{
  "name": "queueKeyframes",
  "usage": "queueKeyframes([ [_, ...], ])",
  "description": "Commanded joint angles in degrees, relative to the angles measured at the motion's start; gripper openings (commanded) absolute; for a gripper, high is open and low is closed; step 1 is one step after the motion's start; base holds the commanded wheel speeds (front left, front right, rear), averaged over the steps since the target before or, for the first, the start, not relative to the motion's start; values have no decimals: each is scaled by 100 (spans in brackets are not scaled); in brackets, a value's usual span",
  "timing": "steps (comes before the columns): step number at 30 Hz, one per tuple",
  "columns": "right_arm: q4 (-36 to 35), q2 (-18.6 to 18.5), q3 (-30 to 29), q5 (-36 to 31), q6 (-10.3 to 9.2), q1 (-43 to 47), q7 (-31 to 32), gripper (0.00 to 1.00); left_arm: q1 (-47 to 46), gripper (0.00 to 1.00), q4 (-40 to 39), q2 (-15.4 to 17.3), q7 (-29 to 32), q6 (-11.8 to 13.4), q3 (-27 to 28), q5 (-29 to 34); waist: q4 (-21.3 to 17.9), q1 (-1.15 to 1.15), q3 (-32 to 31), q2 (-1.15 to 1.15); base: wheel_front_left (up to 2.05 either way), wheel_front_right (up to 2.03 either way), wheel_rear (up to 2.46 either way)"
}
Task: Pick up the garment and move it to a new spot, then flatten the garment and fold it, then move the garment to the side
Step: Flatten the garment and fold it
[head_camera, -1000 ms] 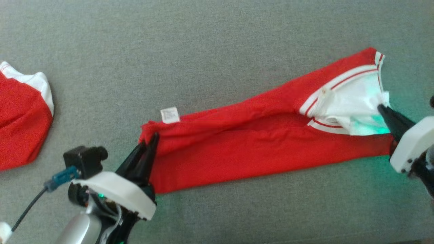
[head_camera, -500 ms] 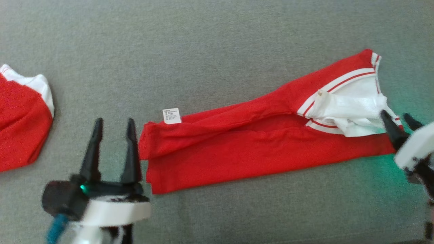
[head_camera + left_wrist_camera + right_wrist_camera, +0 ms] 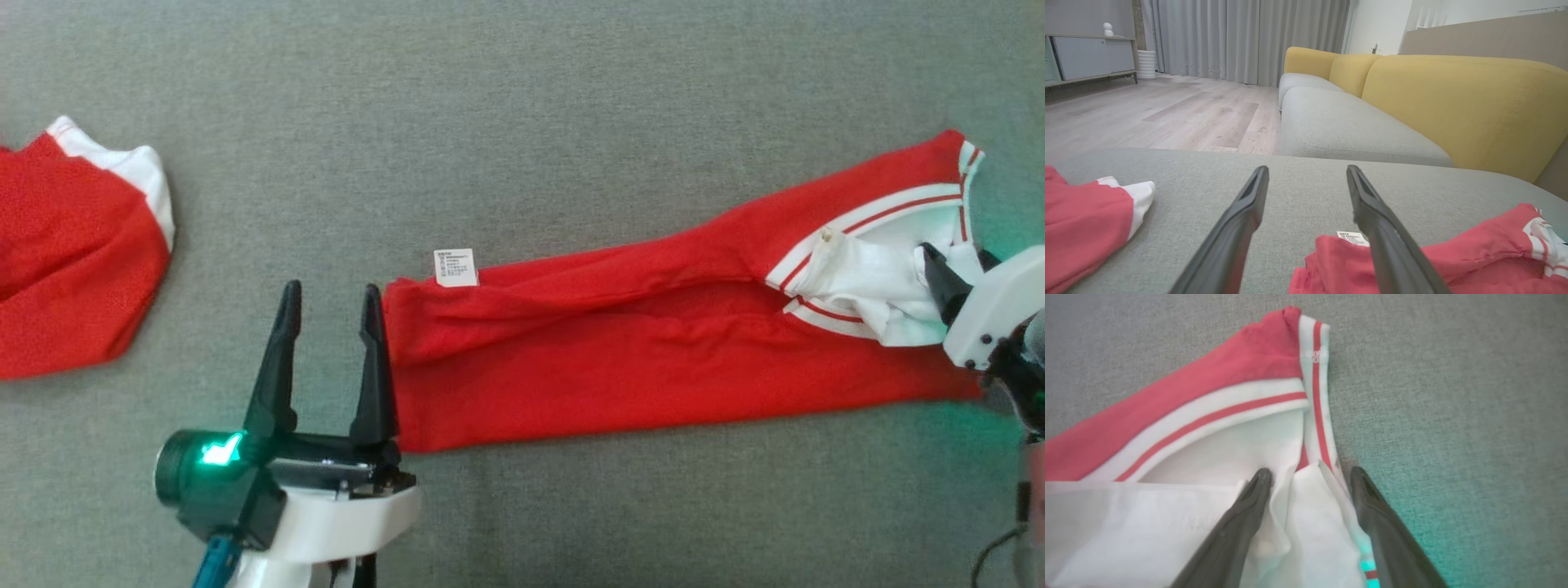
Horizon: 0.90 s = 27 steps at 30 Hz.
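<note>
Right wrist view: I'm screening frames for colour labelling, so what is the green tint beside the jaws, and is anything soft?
Right wrist view: a teal cast falls on the grey cushion and the white lining of the garment beside the right gripper; the near cloth is soft. Head view: the same glow at right, otherwise sharp. Left wrist view: even light, red reads pinker.

L gripper (image 3: 331,287), clamped on the garment (image 3: 620,359) hem end 1 s ago, has let go. Its fingers (image 3: 375,367) are now spread wide, just beside that end, inner one at the cloth edge. R gripper (image 3: 957,255) also released: was pinching garment's white end, now fingers apart over it. Head cam shifted a bit.
</note>
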Motion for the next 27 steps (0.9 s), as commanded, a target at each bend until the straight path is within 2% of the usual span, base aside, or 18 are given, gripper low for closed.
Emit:
queueKeyframes([
  [1,18,-76,191,-56,43,69,125,100,35,100,-210,-46,-52,-55,242,77,25,0,-25,0,0,0,0],
  [5,238,-246,231,-19,43,229,338,100,108,100,-165,-175,-52,-314,446,204,69,0,-99,0,0,0,0],
  [7,315,-154,315,247,43,301,466,100,150,100,-121,-233,-53,-427,543,258,78,0,-158,0,0,0,0],
  [8,292,-69,347,468,43,308,425,12,173,100,-98,-264,-53,-475,579,287,77,0,-196,0,0,0,0],
  [9,251,-4,379,660,43,321,368,0,200,100,-78,-295,-53,-522,603,309,74,0,-232,0,0,0,0],
  [12,100,-27,339,1093,43,375,244,0,288,100,-12,-370,-53,-637,642,342,62,0,-384,0,0,0,0],
  [17,-5,-637,-480,1230,43,484,114,0,441,100,114,-430,-53,-774,699,331,109,0,-706,0,0,0,0],
  [23,-119,-1325,-1484,1121,43,655,123,0,615,100,196,-447,-53,-794,721,199,182,0,-1008,0,0,0,0],
  [27,-483,-1361,-1599,1221,43,656,314,0,685,100,259,-448,-53,-769,687,121,188,0,-1129,0,0,0,0],
])
